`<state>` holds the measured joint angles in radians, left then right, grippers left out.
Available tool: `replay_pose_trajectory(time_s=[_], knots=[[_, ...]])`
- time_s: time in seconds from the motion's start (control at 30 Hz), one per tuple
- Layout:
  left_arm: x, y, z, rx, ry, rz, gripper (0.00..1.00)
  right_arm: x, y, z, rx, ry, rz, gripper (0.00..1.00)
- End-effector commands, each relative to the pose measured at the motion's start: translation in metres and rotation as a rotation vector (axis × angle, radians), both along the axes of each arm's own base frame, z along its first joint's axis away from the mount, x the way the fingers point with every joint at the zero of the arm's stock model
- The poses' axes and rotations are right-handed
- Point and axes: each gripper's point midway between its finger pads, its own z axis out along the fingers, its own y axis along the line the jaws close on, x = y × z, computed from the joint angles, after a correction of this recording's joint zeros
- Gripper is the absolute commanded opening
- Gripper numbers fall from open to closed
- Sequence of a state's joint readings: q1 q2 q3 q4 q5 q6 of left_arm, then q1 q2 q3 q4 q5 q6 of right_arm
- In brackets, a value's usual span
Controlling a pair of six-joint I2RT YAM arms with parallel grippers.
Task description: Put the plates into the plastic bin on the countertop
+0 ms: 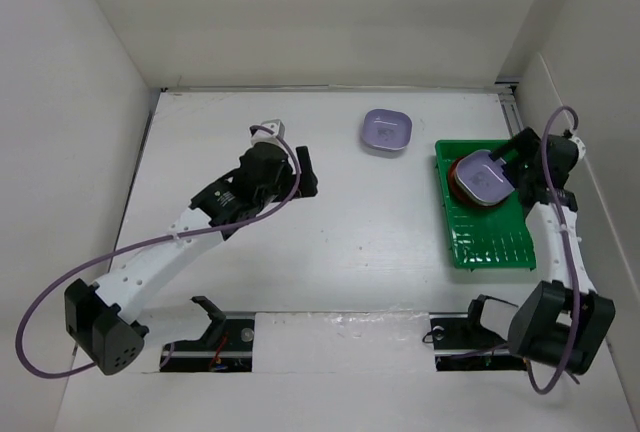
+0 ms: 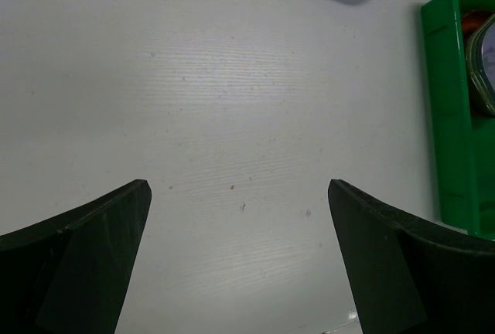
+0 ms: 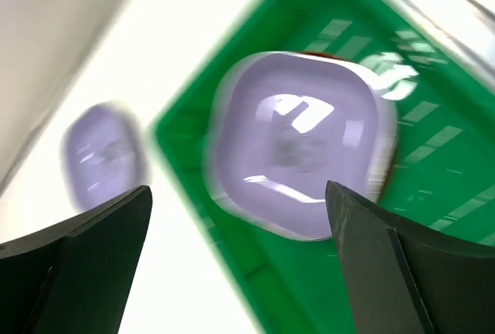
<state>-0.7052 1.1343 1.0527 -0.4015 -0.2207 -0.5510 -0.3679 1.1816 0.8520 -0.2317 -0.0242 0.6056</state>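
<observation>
A green plastic bin [image 1: 488, 242] stands at the right of the white countertop [image 1: 330, 242]. In it lies a stack of dishes with a lavender rounded-square dish [image 1: 484, 176] on top and a red-orange plate [image 1: 455, 178] showing beneath. A second lavender dish [image 1: 386, 130] sits on the countertop at the back. My right gripper [image 1: 512, 160] is open and empty, above the bin's far end; its view is blurred and shows the stacked lavender dish [image 3: 302, 156] and the loose one [image 3: 100, 156]. My left gripper [image 1: 305, 172] is open and empty over bare countertop [image 2: 232, 117]. The bin's edge [image 2: 452, 102] shows at right.
White walls [image 1: 80, 102] bound the countertop on the left, back and right. The right arm's purple cable [image 1: 548, 167] loops beside the bin. The arm bases and two dark mounts [image 1: 215, 327] sit along the near edge.
</observation>
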Motion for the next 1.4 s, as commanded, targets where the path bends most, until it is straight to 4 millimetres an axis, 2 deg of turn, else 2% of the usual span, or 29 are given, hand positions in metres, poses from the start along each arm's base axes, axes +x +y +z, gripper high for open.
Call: replay_pose_trajectory(time_s=[0.0,0.07,0.1,0.17,0.2,0.23,0.3,0.33,0.4,0.43,0.47,0.53,0.57,0.67,0.7,0.8,0.9,0.93,0.97,1.1,1.13,1.17,1.3,1.33,1.37], knots=[[0.01,-0.011,-0.003,-0.049,-0.008,0.016,1.0,0.013,0.033,0.059,-0.087,-0.134,0.1,0.99],[0.015,-0.017,-0.007,-0.062,-0.001,0.015,1.0,0.014,0.059,0.068,-0.107,-0.13,0.178,0.99],[0.027,-0.022,-0.005,-0.071,-0.012,0.025,1.0,0.013,0.067,0.069,-0.111,-0.12,0.206,0.99],[0.036,-0.033,-0.005,-0.086,-0.006,0.02,1.0,0.006,0.082,0.076,-0.124,-0.125,0.247,0.99],[0.045,-0.04,0.006,-0.098,-0.021,0.02,1.0,0.001,0.101,0.072,-0.124,-0.117,0.308,0.99],[0.058,-0.049,-0.005,-0.082,-0.01,0.028,1.0,-0.007,0.111,0.083,-0.13,-0.154,0.334,0.99],[0.079,-0.057,-0.009,-0.06,-0.011,0.044,1.0,-0.02,0.136,0.085,-0.114,-0.175,0.402,0.99],[0.099,-0.073,-0.014,-0.051,-0.001,0.044,1.0,-0.031,0.142,0.092,-0.118,-0.213,0.42,0.99],[0.12,-0.09,-0.021,-0.036,0.006,0.039,1.0,-0.046,0.153,0.094,-0.116,-0.226,0.456,0.99],[0.138,-0.105,-0.001,-0.068,-0.033,0.039,1.0,-0.055,0.163,0.089,-0.106,-0.214,0.495,0.99],[0.151,-0.115,-0.032,-0.032,0.01,0.039,1.0,-0.064,0.165,0.096,-0.107,-0.238,0.506,0.99],[0.168,-0.134,-0.043,-0.058,0.028,0.007,1.0,-0.077,0.171,0.086,-0.104,-0.198,0.547,0.99],[0.187,-0.147,-0.053,-0.082,0.043,0.017,1.0,-0.085,0.174,0.088,-0.104,-0.206,0.56,0.99],[0.208,-0.164,-0.07,-0.098,0.068,0.038,1.0,-0.1,0.173,0.083,-0.119,-0.192,0.579,0.99],[0.221,-0.175,-0.076,-0.113,0.063,0.044,1.0,-0.107,0.171,0.089,-0.133,-0.215,0.583,0.99],[0.246,-0.178,-0.096,-0.112,0.045,0.096,1.0,-0.118,0.174,0.095,-0.129,-0.246,0.604,0.99],[0.259,-0.181,-0.106,-0.142,0.049,0.123,1.0,-0.13,0.179,0.102,-0.123,-0.263,0.637,0.99],[0.263,-0.184,-0.12,-0.137,0.054,0.124,1.0,-0.13,0.179,0.106,-0.132,-0.272,0.64,0.99],[0.264,-0.188,-0.123,-0.149,0.062,0.121,1.0,-0.132,0.181,0.108,-0.129,-0.282,0.65,0.99],[0.272,-0.193,-0.136,-0.165,0.08,0.151,0.81,-0.138,0.186,0.109,-0.117,-0.289,0.683,0.99],[0.275,-0.193,-0.133,-0.163,0.073,0.158,0.74,-0.139,0.186,0.111,-0.118,-0.298,0.682,0.99],[0.272,-0.189,-0.144,-0.145,0.098,0.176,0.6,-0.139,0.186,0.111,-0.118,-0.298,0.682,0.99],[0.271,-0.179,-0.151,-0.11,0.112,0.222,0.31,-0.139,0.188,0.113,-0.124,-0.308,0.695,0.99],[0.274,-0.174,-0.151,-0.111,0.112,0.231,0.31,-0.139,0.188,0.113,-0.124,-0.308,0.695,0.99],[0.271,-0.175,-0.16,-0.103,0.135,0.221,0.31,-0.138,0.19,0.111,-0.118,-0.301,0.707,0.99]])
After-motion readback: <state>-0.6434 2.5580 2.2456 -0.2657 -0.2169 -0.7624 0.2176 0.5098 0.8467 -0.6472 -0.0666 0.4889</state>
